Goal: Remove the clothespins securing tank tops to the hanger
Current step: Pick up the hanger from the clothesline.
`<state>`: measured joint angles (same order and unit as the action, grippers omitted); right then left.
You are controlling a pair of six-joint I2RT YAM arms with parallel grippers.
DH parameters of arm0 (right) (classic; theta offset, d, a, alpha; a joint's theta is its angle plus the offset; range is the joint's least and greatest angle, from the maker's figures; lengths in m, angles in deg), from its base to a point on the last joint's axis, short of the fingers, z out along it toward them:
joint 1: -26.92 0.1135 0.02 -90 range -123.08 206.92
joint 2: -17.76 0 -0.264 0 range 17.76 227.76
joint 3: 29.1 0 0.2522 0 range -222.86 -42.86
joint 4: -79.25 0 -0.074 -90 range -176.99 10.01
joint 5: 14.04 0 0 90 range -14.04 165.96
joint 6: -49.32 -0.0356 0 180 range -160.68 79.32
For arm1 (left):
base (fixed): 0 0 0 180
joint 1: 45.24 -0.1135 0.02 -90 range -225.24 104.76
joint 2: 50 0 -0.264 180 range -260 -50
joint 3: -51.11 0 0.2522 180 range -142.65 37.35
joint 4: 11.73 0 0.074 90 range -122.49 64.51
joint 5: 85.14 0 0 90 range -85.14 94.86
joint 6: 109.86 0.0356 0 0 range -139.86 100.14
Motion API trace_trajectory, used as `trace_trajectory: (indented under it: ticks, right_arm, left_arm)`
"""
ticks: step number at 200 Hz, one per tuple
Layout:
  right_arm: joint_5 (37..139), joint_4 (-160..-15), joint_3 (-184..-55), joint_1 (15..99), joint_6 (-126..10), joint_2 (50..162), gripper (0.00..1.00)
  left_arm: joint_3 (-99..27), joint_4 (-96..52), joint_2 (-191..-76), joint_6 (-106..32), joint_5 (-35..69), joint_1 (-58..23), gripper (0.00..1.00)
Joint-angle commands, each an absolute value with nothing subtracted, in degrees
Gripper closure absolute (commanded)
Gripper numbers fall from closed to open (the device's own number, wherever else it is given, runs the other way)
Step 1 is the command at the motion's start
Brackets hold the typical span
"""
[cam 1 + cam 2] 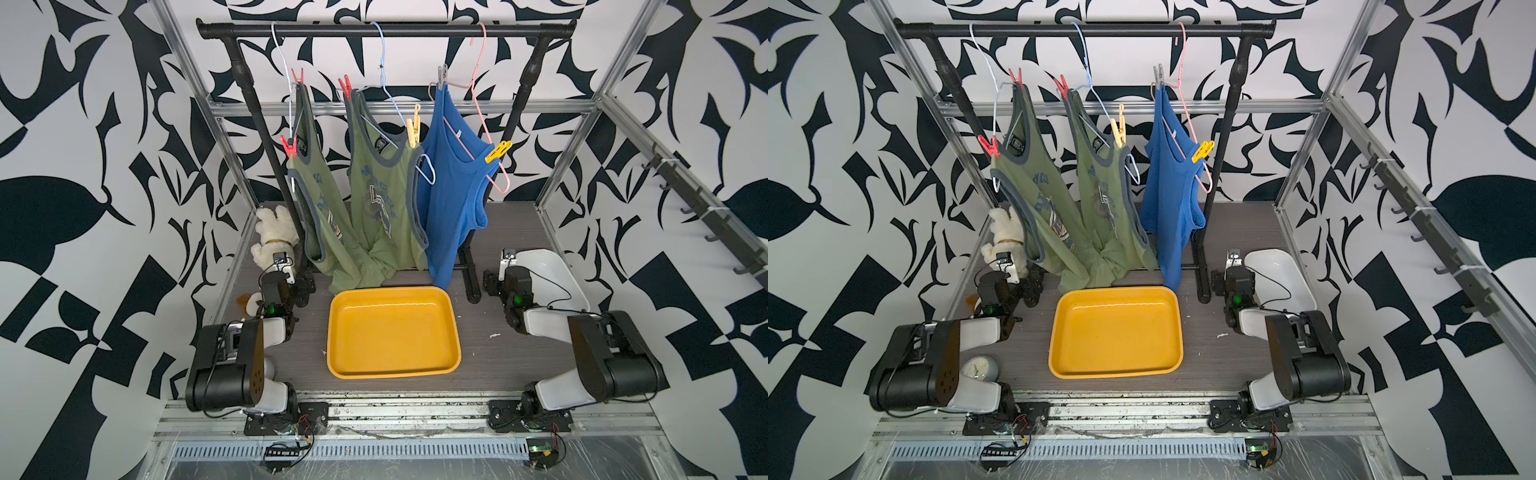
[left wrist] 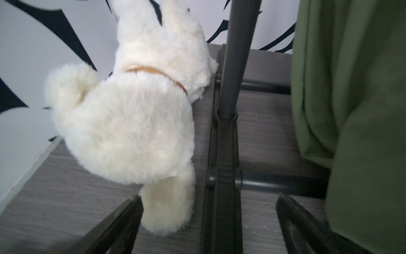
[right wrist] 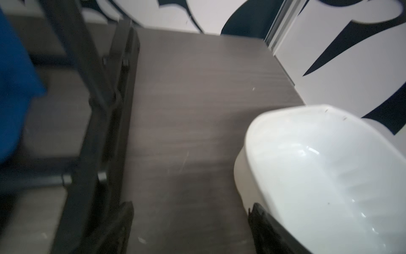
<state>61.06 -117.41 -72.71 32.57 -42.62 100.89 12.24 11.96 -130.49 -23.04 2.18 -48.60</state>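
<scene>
clothespins (image 1: 289, 146) on hangers (image 1: 382, 70), left claw (image 2: 208, 198), right claw (image 3: 191, 205) well below

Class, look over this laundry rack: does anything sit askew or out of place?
Yes. The green tank tops sag to the table, hems crumpled together behind the yellow tray. A plush dog lies beside the rack post.

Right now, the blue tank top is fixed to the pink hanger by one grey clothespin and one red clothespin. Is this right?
Not quite. The blue tank top is fixed to the pink hanger by one grey clothespin and one yellow clothespin, not a red one. Both top views show it.
</scene>
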Motion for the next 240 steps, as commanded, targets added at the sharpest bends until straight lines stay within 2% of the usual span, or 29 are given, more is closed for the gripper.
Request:
trace_trajectory:
  ticks: [1, 11, 37, 47, 59, 66, 76, 84, 97, 105, 116, 137, 146, 157, 174, 240]
  right_arm:
    - [59.6, -102.0, -80.1, 32.5, -48.1, 96.9, 0.28]
    - [61.9, -100.5, -80.3, 32.5, -50.8, 95.3, 0.36]
    - [64.3, -93.9, -81.3, 32.9, -57.3, 90.8, 0.40]
    - [66.7, -92.4, -81.6, 32.9, -58.1, 88.7, 0.54]
    - [68.6, -90.6, -81.8, 33.2, -59.7, 85.6, 0.55]
    - [69.5, -89.7, -81.9, 33.3, -60.3, 83.7, 0.57]
    - [70.9, -88.3, -82.2, 33.4, -60.8, 80.7, 0.72]
    - [71.2, -87.2, -82.7, 33.6, -61.5, 78.6, 0.75]
    - [72.3, -85.8, -83.6, 33.8, -62.2, 75.4, 0.74]
    - [72.9, -84.7, -84.5, 33.9, -62.8, 73.5, 0.71]
    - [74.2, -83.9, -85.6, 34.0, -63.3, 71.4, 0.64]
    - [76.3, -83.6, -87.8, 34.2, -64.4, 68.8, 0.51]
    - [77.4, -83.7, -89.0, 34.3, -64.6, 68.2, 0.47]
    - [78.3, -84.6, -90.5, 34.6, -65.0, 68.2, 0.42]
    - [78.9, -84.9, -93.9, 35.0, -65.4, 68.4, 0.39]
    - [80.4, -87.4, -104.1, 36.1, -67.1, 67.6, 0.38]
  left_arm:
    - [2.8, -7.2, -126.1, -21.7, 3.5, -48.5, 0.01]
    - [-0.9, -14.5, -124.6, -20.7, 3.6, -48.5, 0.01]
    - [-6.6, -28.1, -120.0, -19.4, 3.3, -48.5, 0.01]
    - [-8.1, -32.2, -119.3, -18.5, 4.1, -48.5, 0.01]
    - [-10.5, -37.6, -118.5, -18.4, 5.1, -48.5, 0.00]
    - [-11.6, -40.5, -117.8, -17.7, 6.4, -48.5, 0.03]
    - [-13.2, -44.3, -116.7, -16.4, 8.8, -48.5, 0.10]
    - [-14.2, -47.0, -115.8, -15.2, 10.5, -48.5, 0.13]
    - [-16.1, -51.2, -115.0, -14.6, 11.3, -48.5, 0.14]
    - [-16.9, -52.8, -114.6, -14.4, 11.1, -48.5, 0.24]
    - [-17.9, -55.1, -114.0, -14.6, 10.1, -48.4, 0.25]
    - [-19.0, -58.5, -112.1, -13.2, 9.4, -48.5, 0.16]
    - [-19.6, -59.9, -111.4, -12.4, 8.4, -48.5, 0.07]
    - [-21.0, -62.2, -110.9, -11.0, 7.7, -48.5, 0.01]
    - [-23.0, -65.4, -110.5, -9.7, 7.6, -48.5, 0.01]
    - [-27.8, -77.1, -109.7, -4.6, 12.3, -48.4, 0.01]
